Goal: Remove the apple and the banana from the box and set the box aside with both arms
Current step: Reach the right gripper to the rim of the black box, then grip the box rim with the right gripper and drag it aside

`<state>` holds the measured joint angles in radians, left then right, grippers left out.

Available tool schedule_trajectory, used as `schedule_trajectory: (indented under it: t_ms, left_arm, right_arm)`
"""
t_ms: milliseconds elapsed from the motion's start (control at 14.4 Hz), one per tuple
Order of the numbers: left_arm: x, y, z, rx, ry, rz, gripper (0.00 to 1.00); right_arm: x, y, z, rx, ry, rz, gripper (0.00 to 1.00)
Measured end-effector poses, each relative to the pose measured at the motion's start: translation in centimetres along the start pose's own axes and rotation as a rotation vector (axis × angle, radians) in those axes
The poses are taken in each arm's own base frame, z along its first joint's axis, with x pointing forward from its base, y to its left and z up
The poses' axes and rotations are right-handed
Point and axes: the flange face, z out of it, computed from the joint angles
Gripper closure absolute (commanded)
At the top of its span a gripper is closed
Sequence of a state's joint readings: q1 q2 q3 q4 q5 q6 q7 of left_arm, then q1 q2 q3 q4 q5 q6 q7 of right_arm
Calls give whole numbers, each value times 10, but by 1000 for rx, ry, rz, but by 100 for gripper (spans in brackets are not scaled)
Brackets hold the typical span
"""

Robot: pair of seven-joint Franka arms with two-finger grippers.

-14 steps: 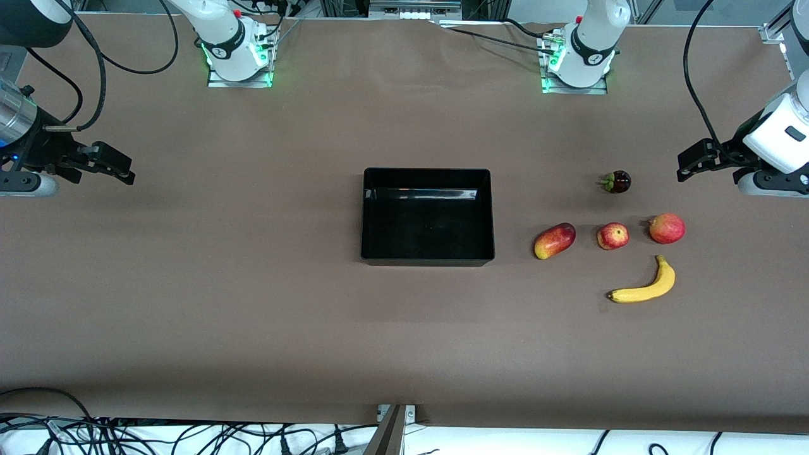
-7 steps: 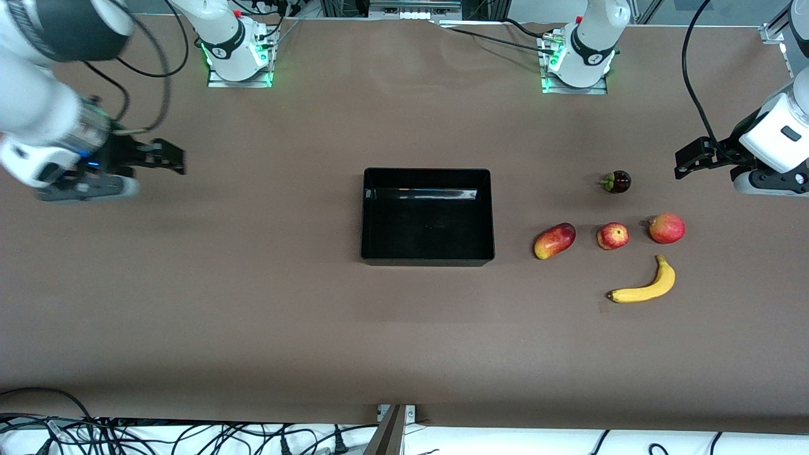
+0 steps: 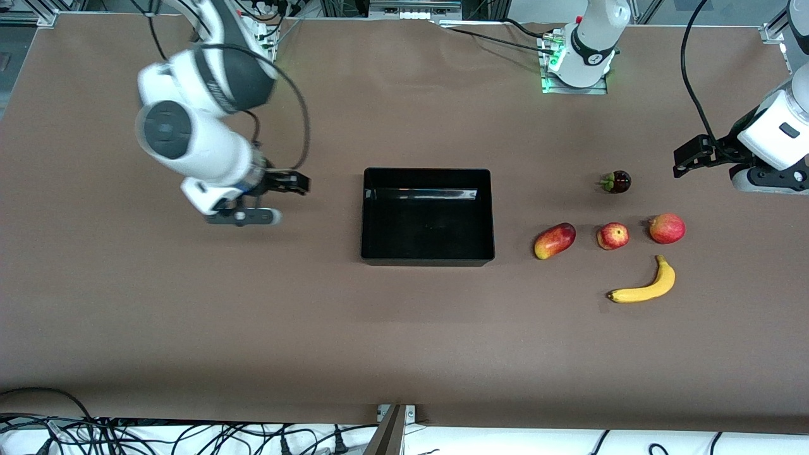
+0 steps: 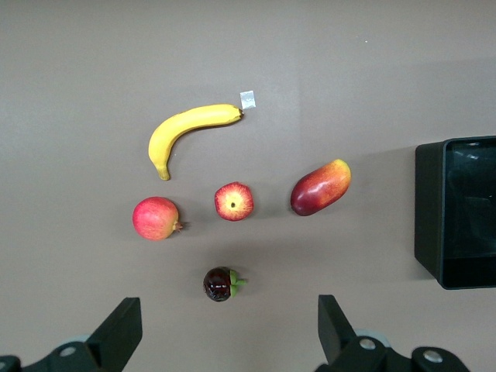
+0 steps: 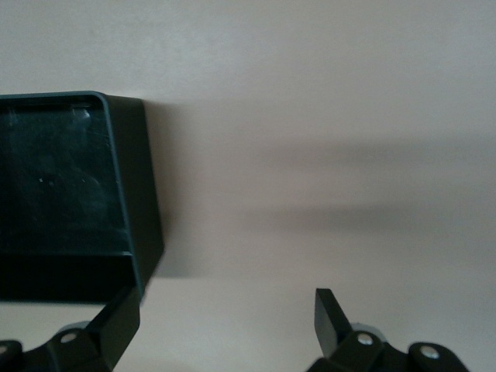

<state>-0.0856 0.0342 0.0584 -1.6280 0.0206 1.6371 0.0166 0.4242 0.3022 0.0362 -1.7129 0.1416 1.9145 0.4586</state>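
The black tray [image 3: 427,256] lies empty in the middle of the table. The banana [image 3: 644,287] and the small red apple [image 3: 612,236] lie toward the left arm's end, the banana nearer the front camera. My left gripper [image 3: 686,157] is open and empty, up over the table beside these fruits. Its wrist view [image 4: 229,333] shows the banana [image 4: 190,132], the apple [image 4: 233,201] and the tray's end [image 4: 428,209]. My right gripper [image 3: 296,184] is open and empty over the table beside the tray, toward the right arm's end. In its wrist view [image 5: 229,318] the tray's corner [image 5: 143,194] lies close by.
A red-yellow mango [image 3: 554,241] lies between the apple and the tray. A bigger round red fruit [image 3: 667,228] lies beside the apple. A dark purple fruit with a green stem [image 3: 616,182] lies farther from the front camera. A small white tag [image 4: 247,99] lies at the banana's tip.
My right arm has swung from its end of the table in toward the tray, gripper open. My left gripper has barely shifted. The fruits and the tray have not moved.
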Motion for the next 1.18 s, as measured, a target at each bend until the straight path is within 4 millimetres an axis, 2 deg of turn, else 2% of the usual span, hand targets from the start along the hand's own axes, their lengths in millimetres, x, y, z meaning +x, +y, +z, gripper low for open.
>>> schedule_trajectory:
  t_ms: [208, 415, 554, 623, 761, 1038, 1176]
  left_arm:
    - [0, 0, 0, 0, 0, -4, 0]
    - [-1, -2, 1, 0, -8, -9, 0]
    - [-1, -2, 1, 0, -11, -10, 0]
    - [-1, -3, 1, 0, -11, -10, 0]
    - [-1, -2, 1, 0, -12, -10, 0]
    - [-1, -2, 1, 0, -12, -10, 0]
    - [-2, -1, 1, 0, -18, -7, 0]
  right_arm:
    - [-20, -46, 60, 5, 35, 55, 0]
    - [-35, -85, 109, 8, 54, 84, 1]
    - [-40, -100, 138, 6, 57, 97, 11]
    - [-41, -104, 150, 4, 57, 104, 19]
    - [-42, -107, 170, -2, 55, 109, 44]
    - [-39, -105, 184, -12, 49, 113, 100]
    - [-39, -104, 184, -13, 50, 115, 100]
